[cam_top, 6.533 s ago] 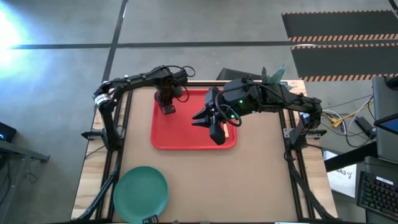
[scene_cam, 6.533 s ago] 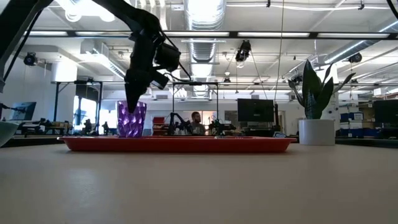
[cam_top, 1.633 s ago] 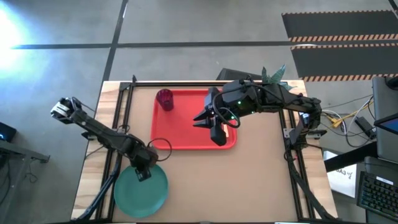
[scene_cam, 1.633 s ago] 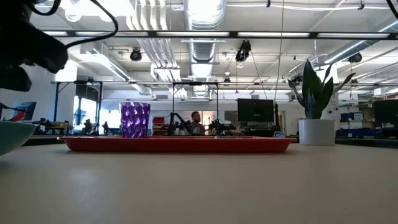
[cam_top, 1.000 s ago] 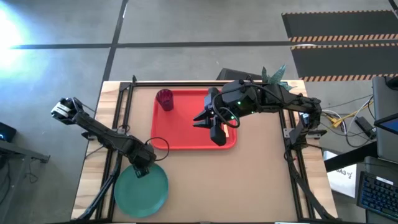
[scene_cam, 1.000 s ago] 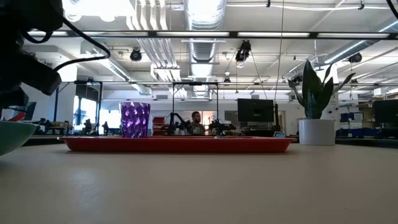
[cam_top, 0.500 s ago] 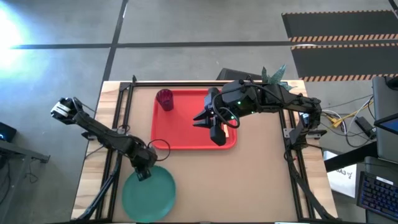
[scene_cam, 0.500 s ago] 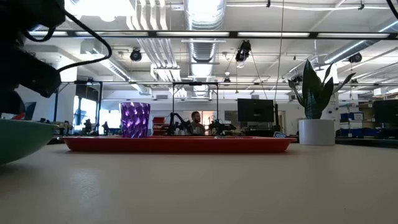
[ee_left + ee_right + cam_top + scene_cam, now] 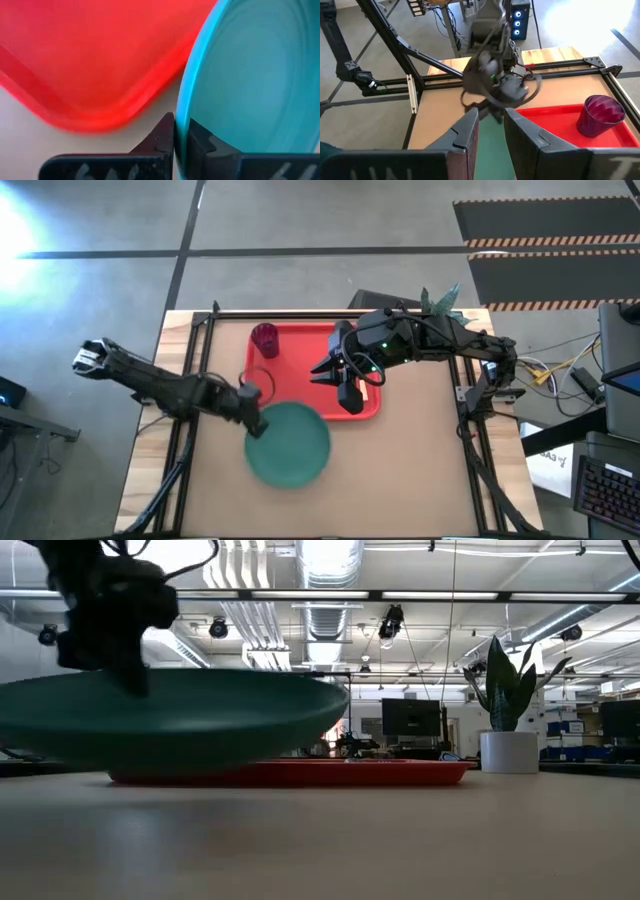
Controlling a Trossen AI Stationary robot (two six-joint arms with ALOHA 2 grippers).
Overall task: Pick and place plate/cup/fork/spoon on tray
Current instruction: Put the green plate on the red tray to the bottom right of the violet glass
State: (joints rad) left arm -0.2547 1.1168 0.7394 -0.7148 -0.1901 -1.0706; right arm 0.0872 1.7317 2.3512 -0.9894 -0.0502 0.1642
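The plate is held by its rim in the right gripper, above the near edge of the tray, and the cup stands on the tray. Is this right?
Not quite: the left gripper holds the plate, pinching its rim, as the high and left wrist views show. The right gripper holds nothing and hovers over the tray. The cup does stand on the tray.

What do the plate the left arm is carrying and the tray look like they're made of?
The plate, pinched at its rim by the left gripper, looks like thin, smooth teal plastic or melamine with a slight sheen. The tray looks like moulded red plastic, with rounded corners and a soft raised rim. Neither is certain from looks alone.
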